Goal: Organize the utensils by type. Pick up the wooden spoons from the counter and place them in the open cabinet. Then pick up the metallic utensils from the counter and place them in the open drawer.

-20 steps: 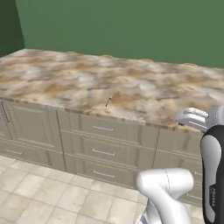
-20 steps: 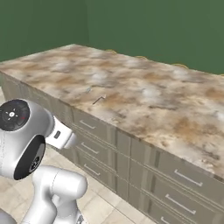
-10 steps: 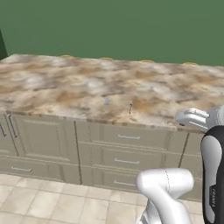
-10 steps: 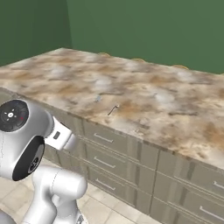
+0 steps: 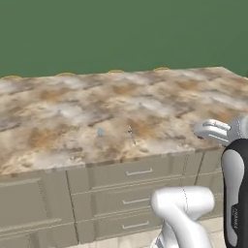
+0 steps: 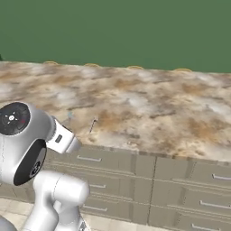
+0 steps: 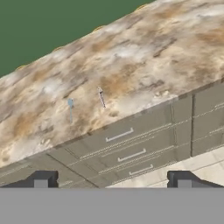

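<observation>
On the beige-brown marbled counter point(image 5: 164, 97), near its front edge, lie two metallic utensils. One is a small silver spoon point(image 5: 100, 135) point(image 6: 69, 116) point(image 7: 70, 109) with a bluish bowl. A thin grey fork-like piece point(image 5: 131, 134) point(image 6: 93, 125) point(image 7: 102, 98) lies just right of it, a little apart. My gripper point(image 7: 111, 180) hangs well back from the counter, out over the floor in front of the cupboard fronts. It is open wide, with nothing between its dark fingertips point(image 7: 41, 180). The wooden spoons, the cabinet and the open drawer are out of view.
Closed tan drawer fronts with grey bar handles point(image 5: 139, 172) point(image 7: 119, 134) run under the counter edge below the utensils. A dark green wall point(image 5: 121, 34) stands behind the counter. Several small orange-yellow arcs point(image 5: 115, 71) show along its back edge. My arm's white links rise at the lower right point(image 5: 181, 203).
The whole picture has shifted as the base moved, so the counter front is now seen more head-on. The silver spoon is still in view beside the fork-like piece. The gripper stays open.
</observation>
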You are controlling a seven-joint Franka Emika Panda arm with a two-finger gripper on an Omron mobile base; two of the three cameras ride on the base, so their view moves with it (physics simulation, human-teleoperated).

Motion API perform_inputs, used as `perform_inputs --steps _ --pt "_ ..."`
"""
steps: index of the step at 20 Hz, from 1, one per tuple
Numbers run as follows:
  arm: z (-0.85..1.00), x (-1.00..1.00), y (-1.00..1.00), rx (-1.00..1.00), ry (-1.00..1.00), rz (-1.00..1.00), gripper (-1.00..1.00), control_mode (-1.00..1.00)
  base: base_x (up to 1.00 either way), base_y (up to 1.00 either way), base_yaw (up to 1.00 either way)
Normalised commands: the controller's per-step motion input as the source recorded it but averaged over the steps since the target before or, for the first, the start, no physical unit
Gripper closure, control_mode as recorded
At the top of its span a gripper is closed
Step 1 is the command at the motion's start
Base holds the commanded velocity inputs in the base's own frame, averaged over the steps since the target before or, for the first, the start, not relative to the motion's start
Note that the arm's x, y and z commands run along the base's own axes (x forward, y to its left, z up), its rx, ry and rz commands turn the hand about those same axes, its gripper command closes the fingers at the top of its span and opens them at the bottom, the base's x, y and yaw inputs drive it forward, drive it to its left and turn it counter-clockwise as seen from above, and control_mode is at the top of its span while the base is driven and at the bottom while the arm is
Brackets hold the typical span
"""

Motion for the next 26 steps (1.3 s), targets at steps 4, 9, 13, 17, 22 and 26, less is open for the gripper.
perform_inputs --steps 4,9,13,17,22,26 --pt "0.00 0.00 0.00 0.00 0.00 0.00 -1.00 1.00 0.54 0.53 -0.27" --pt "0.00 0.00 0.00 0.00 0.00 0.00 -1.00 1.00 0.65 0.42 -0.08" --pt "0.00 0.00 0.00 0.00 0.00 0.00 -1.00 1.00 0.50 0.20 0.00" --pt "0.00 0.00 0.00 0.00 0.00 0.00 -1.00 1.00 0.58 0.07 0.00" --pt "0.00 0.00 0.00 0.00 0.00 0.00 -1.00 1.00 0.14 0.02 0.00" --pt "0.00 0.00 0.00 0.00 0.00 0.00 -1.00 1.00 0.00 0.00 0.00"
